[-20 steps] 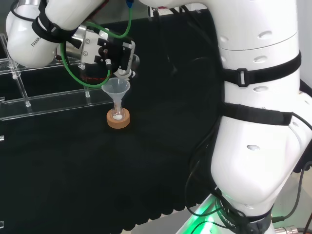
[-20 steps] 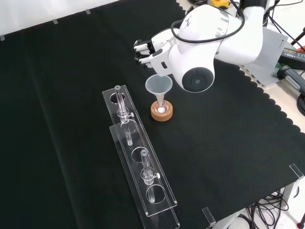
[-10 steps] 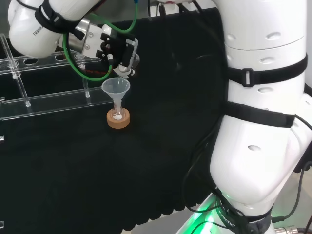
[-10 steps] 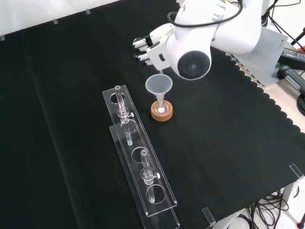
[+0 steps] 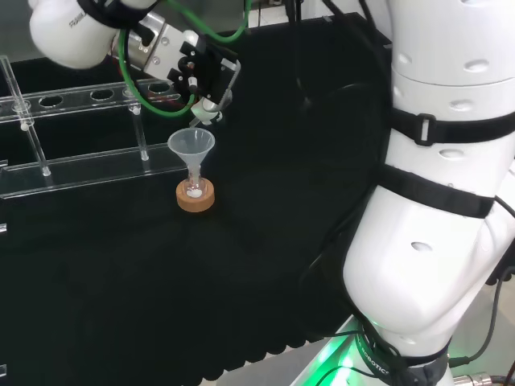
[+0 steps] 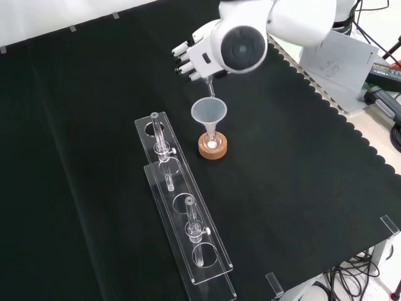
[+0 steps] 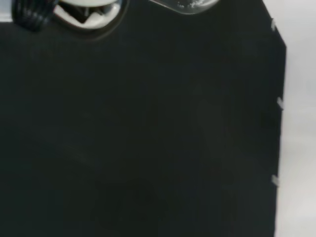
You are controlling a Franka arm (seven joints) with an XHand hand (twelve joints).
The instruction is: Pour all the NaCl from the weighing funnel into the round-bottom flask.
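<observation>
The bench (image 6: 301, 188) is covered in black cloth. In the front view a long clear rack (image 6: 182, 213) lies along the cloth to the left of the flask, with round holes and two clear pieces standing upright in it; what, if anything, they hold cannot be told. The white arm (image 5: 434, 201) stands large at the right of the head view.

The hand (image 6: 194, 56) hangs above the flask, its fingers (image 6: 183, 61) curled round a small clear glass piece, the weighing funnel (image 6: 209, 86), which is tilted with its narrow tip pointing down over the plastic funnel's mouth. In the head view the hand (image 5: 201, 76) is at upper left, with the tip of the weighing funnel (image 5: 206, 117) just above the funnel's rim. In the wrist view a clear glass edge with white specks (image 7: 190, 5) shows beside a blurred part of the hand (image 7: 86, 12).

A translucent funnel (image 6: 208, 113) sits upright with its stem in the neck of the small flask (image 6: 213, 141), which rests on a cork ring (image 6: 213, 149) near the middle of the cloth. A little white powder lies in the bottom of the flask (image 5: 194, 190), plain in the head view against the ring (image 5: 195, 199).
</observation>
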